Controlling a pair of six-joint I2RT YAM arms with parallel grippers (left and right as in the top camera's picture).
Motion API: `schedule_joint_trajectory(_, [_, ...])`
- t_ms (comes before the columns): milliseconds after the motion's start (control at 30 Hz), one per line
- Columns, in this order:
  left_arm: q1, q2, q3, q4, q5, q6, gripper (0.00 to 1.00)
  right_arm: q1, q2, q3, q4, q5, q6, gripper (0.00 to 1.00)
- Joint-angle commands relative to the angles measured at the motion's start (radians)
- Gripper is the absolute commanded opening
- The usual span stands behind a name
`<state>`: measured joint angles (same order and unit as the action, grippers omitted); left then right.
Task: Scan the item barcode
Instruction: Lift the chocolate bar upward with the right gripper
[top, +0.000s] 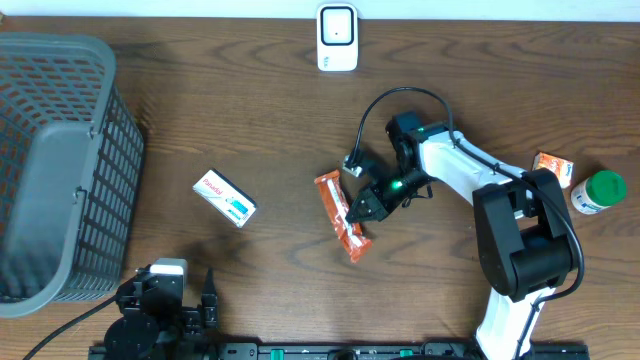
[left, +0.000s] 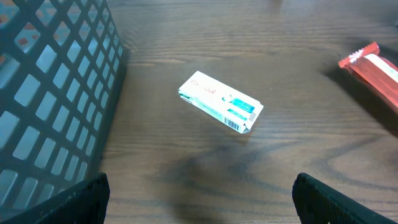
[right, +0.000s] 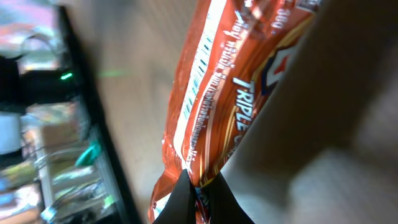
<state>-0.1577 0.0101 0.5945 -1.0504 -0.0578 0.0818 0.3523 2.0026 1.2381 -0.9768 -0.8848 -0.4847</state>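
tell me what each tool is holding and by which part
The right tool pinches the orange snack packet by its side edge; the left tool holds nothing.

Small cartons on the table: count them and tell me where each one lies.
2. A white-and-teal carton lies right of the grey basket; an orange-and-white carton lies beside the green-capped bottle. Others may be hidden under the right arm.

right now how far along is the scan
Done: the right gripper is shut on the packet. In hand: the packet is gripped mid-table, not yet at the scanner. To do: carry it there and show the barcode. The left gripper is open near the box, holding nothing.
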Motion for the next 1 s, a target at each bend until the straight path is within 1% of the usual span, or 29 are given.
schedule_joint_trajectory(0, [0.004,-0.005,-0.002,0.0,0.002,-0.002,0.93,0.009,-0.003,-0.004,-0.058,-0.197,-0.153,0.02])
schedule_joint_trajectory(67, [0.004,-0.005,-0.002,0.0,0.002,-0.002,0.93,0.008,-0.011,-0.004,-0.112,-0.251,-0.196,0.02])
schedule_joint_trajectory(167, [0.004,-0.005,-0.002,0.0,0.002,-0.002,0.93,0.008,-0.036,-0.004,-0.197,-0.296,-0.208,0.01])
schedule_joint_trajectory(333, [0.004,-0.005,-0.002,0.0,0.002,-0.002,0.93,0.008,-0.119,-0.003,-0.31,-0.303,-0.257,0.02])
schedule_joint_trajectory(467, [0.004,-0.005,-0.002,0.0,0.002,-0.002,0.93,0.008,-0.238,-0.002,-0.321,-0.301,-0.251,0.02])
schedule_joint_trajectory(800, [0.004,-0.005,-0.002,0.0,0.002,-0.002,0.93,0.01,-0.567,-0.002,-0.321,-0.251,-0.118,0.01])
schedule_joint_trajectory(967, [0.004,-0.005,-0.002,0.0,0.002,-0.002,0.93,0.01,-0.668,-0.002,-0.321,-0.242,-0.085,0.01])
